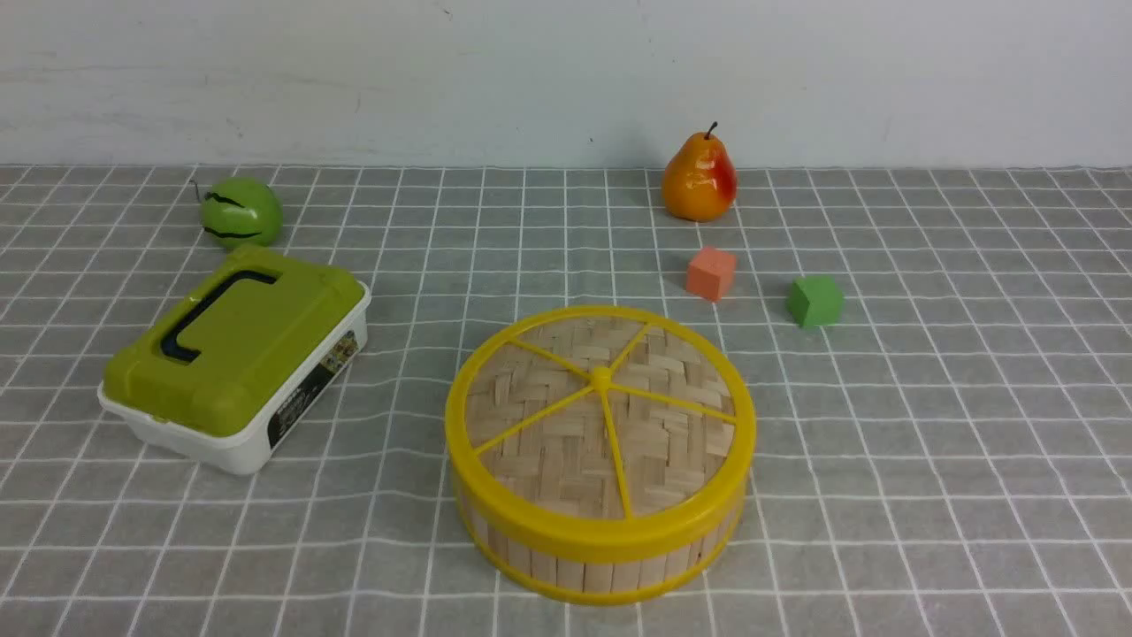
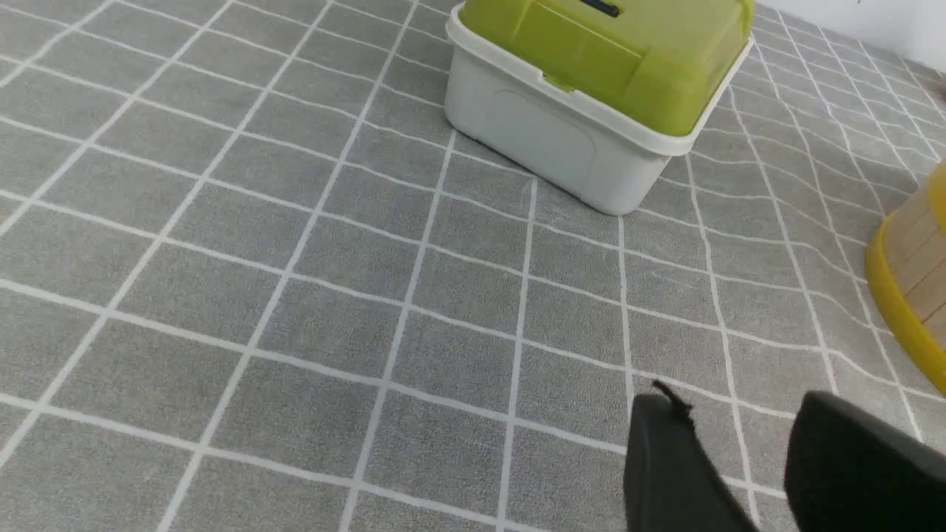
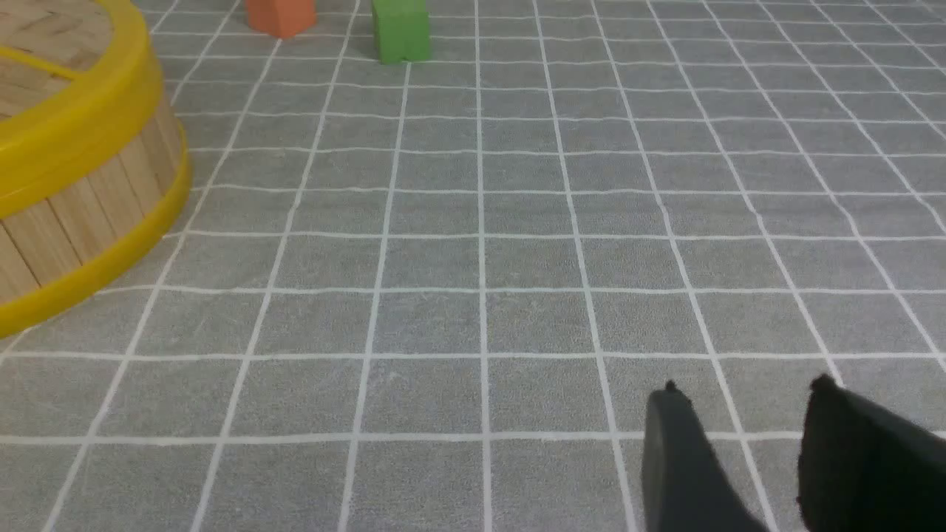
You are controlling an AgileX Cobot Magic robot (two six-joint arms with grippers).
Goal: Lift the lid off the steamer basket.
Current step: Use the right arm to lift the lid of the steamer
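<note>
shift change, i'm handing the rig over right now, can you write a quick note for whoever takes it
Left end effector: open, empty, over the checked cloth, apart from the steamer basket.
Right end effector: open, empty, over the cloth on the basket's other side, not touching it.
Lid: seated flat on the steamer basket, near the middle of the table.
Done: nothing yet; neither arm shows in the front view.
Left: reach the lid, grip it, lift it off, set it on the cloth.

The front view looks forward and down over the whole desk (image 1: 973,442). Both wrist views sit low and near it, each catching an edge of the steamer basket (image 3: 89,214).
</note>
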